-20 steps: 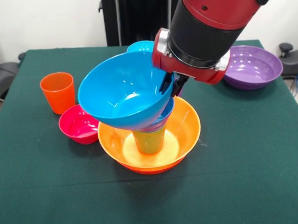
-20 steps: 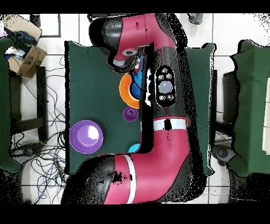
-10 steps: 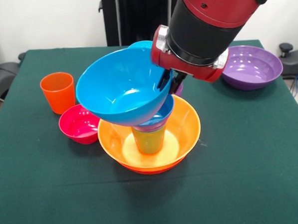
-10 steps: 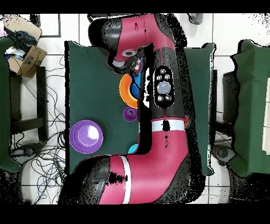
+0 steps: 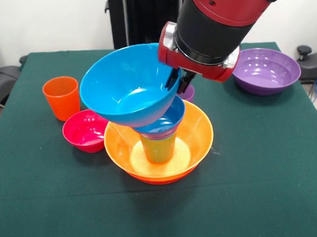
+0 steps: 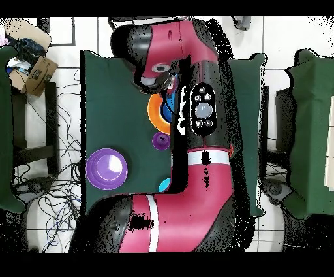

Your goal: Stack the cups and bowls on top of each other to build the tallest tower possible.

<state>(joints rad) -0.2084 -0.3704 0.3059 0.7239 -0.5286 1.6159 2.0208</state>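
holding a blue bowl over the stack

pinching the rim of the sky-blue bowl (image 5: 129, 85), the gripper (image 5: 179, 81) has its fingers closed on the bowl's right edge and carries it tilted, its mouth facing the front left. the bowl hangs just above the tower (image 5: 160, 145), where a lime green cup (image 5: 159, 148) stands upright in the yellow-orange bowl (image 5: 197, 135), which nests in an orange-red bowl (image 5: 160, 179). on the cup sits a purple piece, and on that a small blue bowl (image 5: 166, 120). i cannot tell whether the big bowl touches it. beside the base, on its left, rests the magenta bowl (image 5: 86, 131), with the orange cup (image 5: 61, 97) just behind. the purple bowl (image 5: 265, 70) sits well apart, far right on the green table (image 5: 267, 160). from overhead, the arm (image 6: 202, 117) covers most of the stack.
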